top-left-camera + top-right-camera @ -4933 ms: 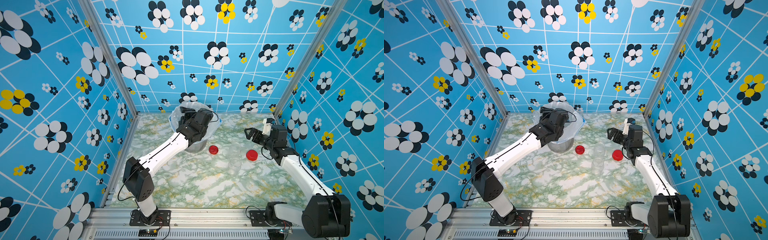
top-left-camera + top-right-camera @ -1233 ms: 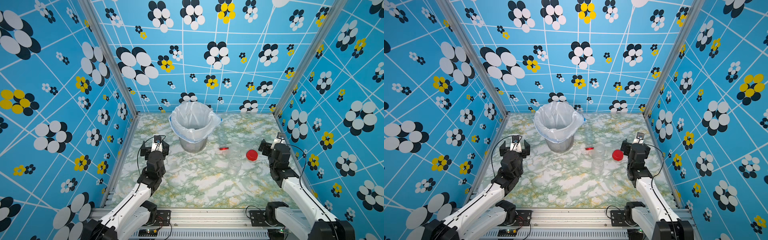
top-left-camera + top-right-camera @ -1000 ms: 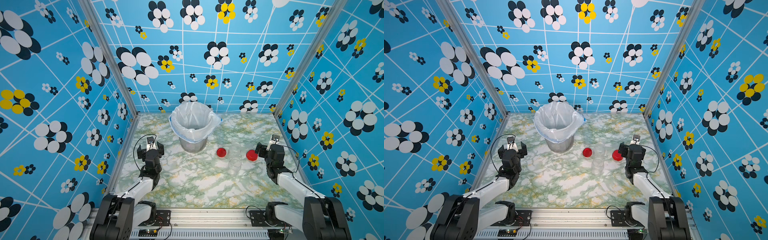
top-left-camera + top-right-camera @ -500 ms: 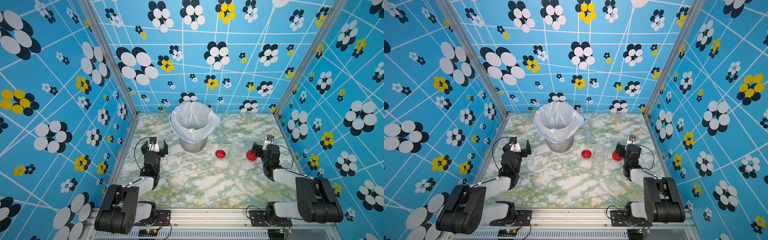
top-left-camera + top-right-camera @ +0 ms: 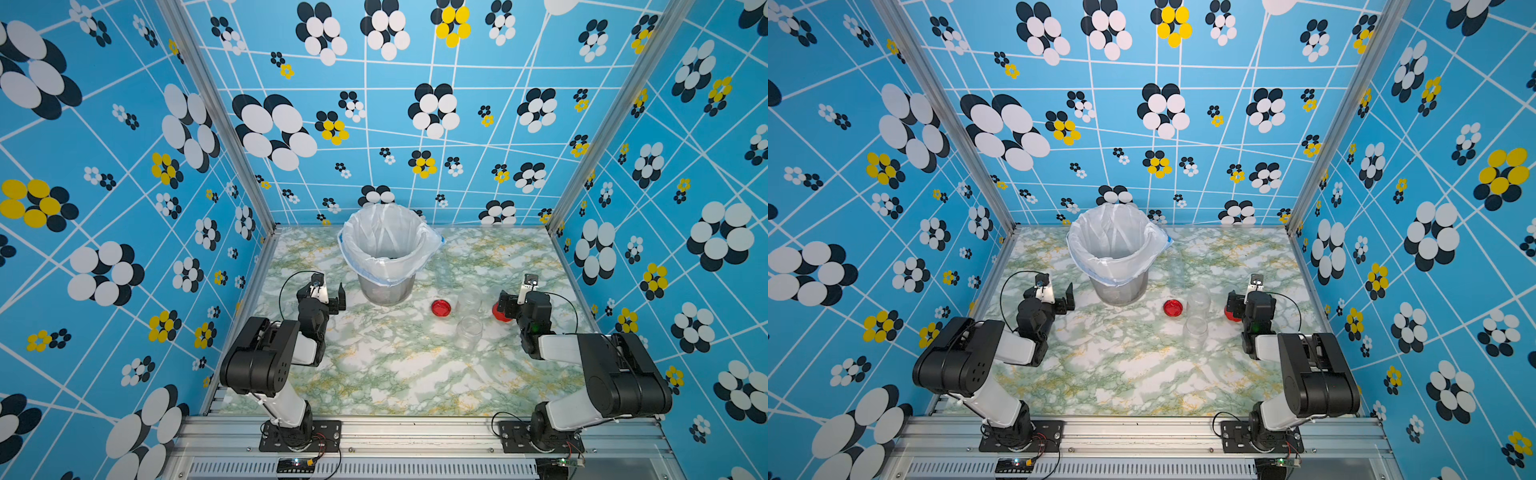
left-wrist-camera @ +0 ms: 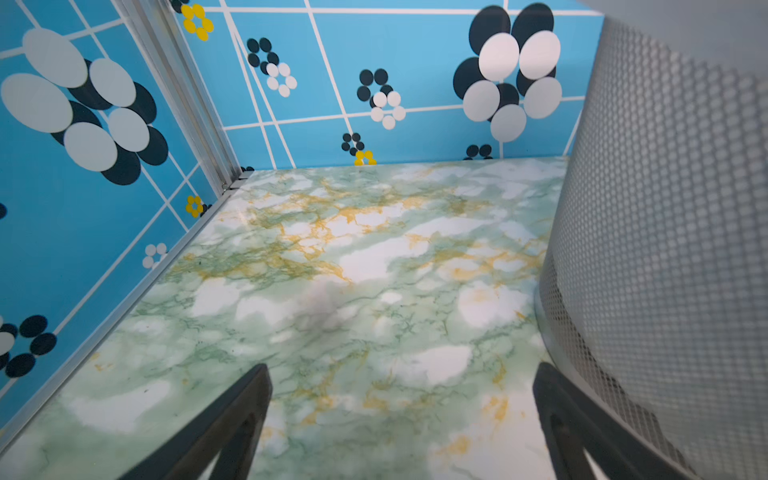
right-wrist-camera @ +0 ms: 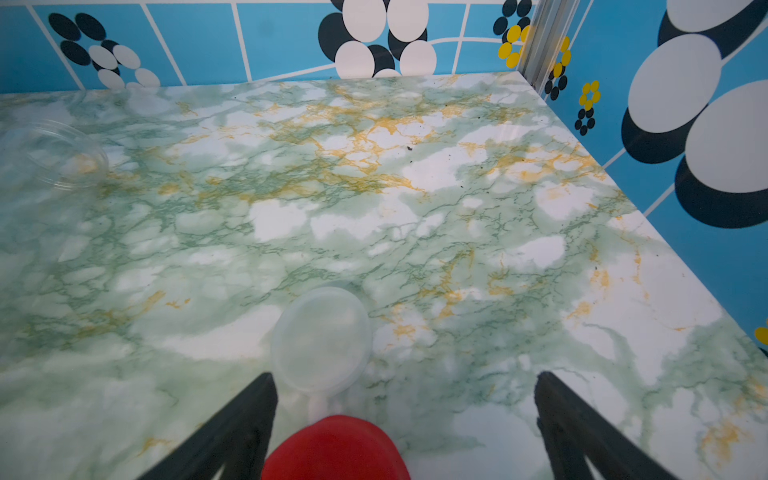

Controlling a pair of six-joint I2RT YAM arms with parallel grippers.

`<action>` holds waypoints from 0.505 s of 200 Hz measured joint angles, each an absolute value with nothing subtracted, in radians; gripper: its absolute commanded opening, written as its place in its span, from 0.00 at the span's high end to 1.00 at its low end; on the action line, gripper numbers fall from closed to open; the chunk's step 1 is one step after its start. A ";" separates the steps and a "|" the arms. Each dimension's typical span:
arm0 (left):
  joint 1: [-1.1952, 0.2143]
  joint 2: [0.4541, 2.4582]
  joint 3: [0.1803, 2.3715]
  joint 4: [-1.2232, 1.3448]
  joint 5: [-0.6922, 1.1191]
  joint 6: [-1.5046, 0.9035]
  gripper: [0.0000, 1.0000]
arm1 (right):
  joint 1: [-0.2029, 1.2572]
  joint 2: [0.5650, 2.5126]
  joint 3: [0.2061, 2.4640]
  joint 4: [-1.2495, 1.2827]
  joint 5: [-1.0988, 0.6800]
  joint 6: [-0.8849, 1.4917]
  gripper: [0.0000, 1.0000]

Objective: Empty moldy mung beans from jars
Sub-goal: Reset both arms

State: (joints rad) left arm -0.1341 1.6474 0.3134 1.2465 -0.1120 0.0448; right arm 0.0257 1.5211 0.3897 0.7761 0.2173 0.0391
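Note:
Two clear jars [image 5: 469, 300] [image 5: 469, 331] stand lidless on the marble table [image 5: 395, 374], right of the middle; both top views show them [image 5: 1199, 297] [image 5: 1195, 329]. They look empty, and no mung beans show in any view. One red lid [image 5: 441, 308] lies left of the jars. Another red lid [image 7: 336, 451] sits between the fingers of my open right gripper [image 7: 405, 374], with a clear whitish lid [image 7: 322, 340] just beyond it. My left gripper [image 6: 402, 370] is open over bare table beside the bucket [image 6: 665, 249]. Both arms are folded low.
The mesh bucket lined with a white bag [image 5: 386, 253] stands at the back middle. A clear round rim [image 7: 54, 153] shows far off in the right wrist view. Blue flowered walls close in three sides. The arm bases sit on the front rail.
Over the last five seconds both arms have folded back and down toward their bases. Both grippers are open. The red lid left of the jars now lies flat.

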 measured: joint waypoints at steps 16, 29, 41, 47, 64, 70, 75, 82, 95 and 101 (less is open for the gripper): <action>-0.208 1.549 0.308 1.203 -0.143 0.097 0.01 | 0.026 1.521 0.390 0.776 0.215 0.037 0.01; -0.248 1.386 0.317 1.069 -0.171 0.125 0.01 | 0.026 1.521 0.390 0.776 0.210 0.037 0.01; -0.236 1.229 0.323 0.977 -0.183 0.122 0.00 | 0.026 1.521 0.390 0.776 0.208 0.037 0.01; -0.221 1.173 0.315 0.973 -0.185 0.121 0.00 | 0.026 1.521 0.390 0.776 0.207 0.037 0.01; -0.179 1.129 0.260 1.039 -0.215 0.123 0.01 | 0.026 1.521 0.390 0.776 0.206 0.036 0.01; -0.169 1.147 0.244 1.047 -0.220 0.119 0.00 | 0.026 1.521 0.390 0.776 0.206 0.036 0.01; -0.160 1.171 0.232 1.046 -0.216 0.115 0.00 | 0.026 1.521 0.390 0.776 0.206 0.037 0.01; -0.151 1.213 0.222 1.038 -0.208 0.115 0.01 | 0.026 1.521 0.390 0.776 0.206 0.037 0.01; -0.141 1.259 0.228 0.971 -0.202 0.104 0.01 | 0.026 1.521 0.390 0.776 0.206 0.036 0.01; -0.134 1.264 0.231 0.945 -0.193 0.096 0.01 | 0.026 1.521 0.390 0.776 0.206 0.037 0.01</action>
